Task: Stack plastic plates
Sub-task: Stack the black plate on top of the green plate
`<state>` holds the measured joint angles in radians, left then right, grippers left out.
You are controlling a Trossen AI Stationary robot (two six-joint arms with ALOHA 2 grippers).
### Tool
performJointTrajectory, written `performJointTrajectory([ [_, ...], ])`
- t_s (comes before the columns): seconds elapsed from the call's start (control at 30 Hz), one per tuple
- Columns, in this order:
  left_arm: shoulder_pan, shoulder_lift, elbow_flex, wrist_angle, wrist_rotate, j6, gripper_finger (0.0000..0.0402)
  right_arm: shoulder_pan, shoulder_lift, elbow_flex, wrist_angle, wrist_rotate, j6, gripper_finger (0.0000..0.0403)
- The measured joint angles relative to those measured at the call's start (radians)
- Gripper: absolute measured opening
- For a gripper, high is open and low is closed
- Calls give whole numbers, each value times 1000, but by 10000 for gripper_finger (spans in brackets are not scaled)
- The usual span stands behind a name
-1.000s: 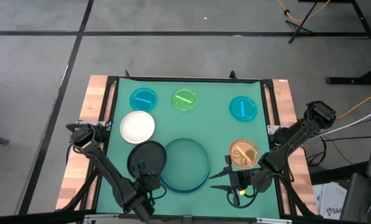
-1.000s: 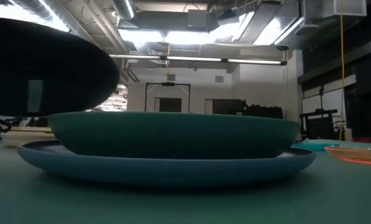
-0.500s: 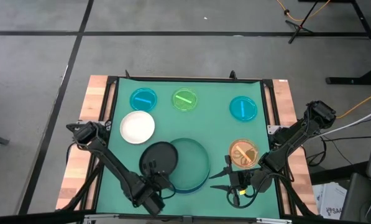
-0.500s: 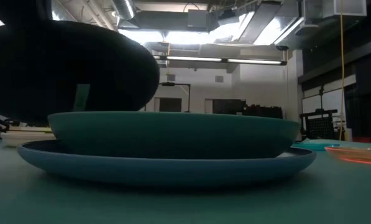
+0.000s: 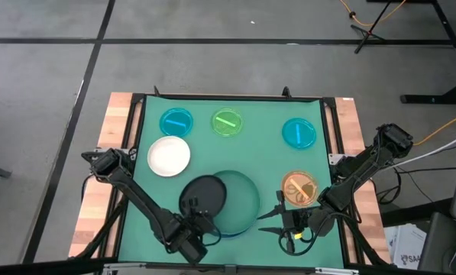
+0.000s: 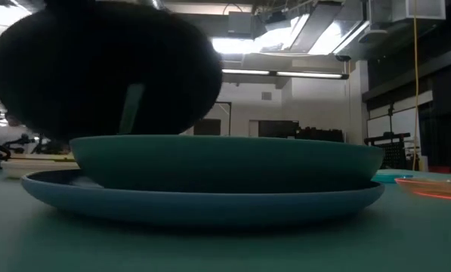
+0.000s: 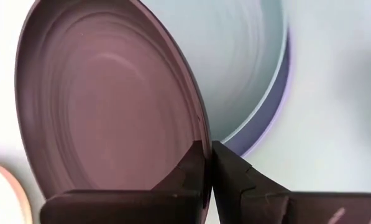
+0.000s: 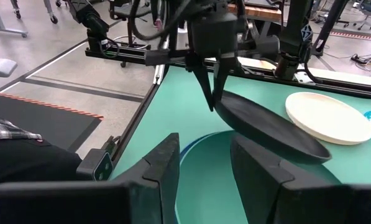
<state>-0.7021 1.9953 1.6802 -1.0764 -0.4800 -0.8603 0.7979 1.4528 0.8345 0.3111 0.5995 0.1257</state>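
We see the left gripper (image 5: 199, 226) clamped on the black plate's (image 5: 205, 195) rim, the plate tilting away from its jaws, while the high and right wrist views show the right gripper's (image 8: 205, 163) jaws apart.

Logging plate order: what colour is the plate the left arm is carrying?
Black, held by the left gripper; clearest in the high view.

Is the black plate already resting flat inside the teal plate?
No, the black plate hangs tilted above the teal plate, pinched at its rim by the left tool.

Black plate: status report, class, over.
Left gripper jaws shut on black plate, carried above teal plate. Right gripper open, waiting beside orange plate. Path clear.
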Motion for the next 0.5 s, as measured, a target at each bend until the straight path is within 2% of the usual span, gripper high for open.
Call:
performJointTrajectory([
  [0.27, 10, 0, 89, 19, -86, 141, 9, 0, 0, 0, 0, 0, 0, 134],
  [0.5, 29, 9, 89, 130, -88, 257, 9, 0, 0, 0, -4, 0, 0, 134],
])
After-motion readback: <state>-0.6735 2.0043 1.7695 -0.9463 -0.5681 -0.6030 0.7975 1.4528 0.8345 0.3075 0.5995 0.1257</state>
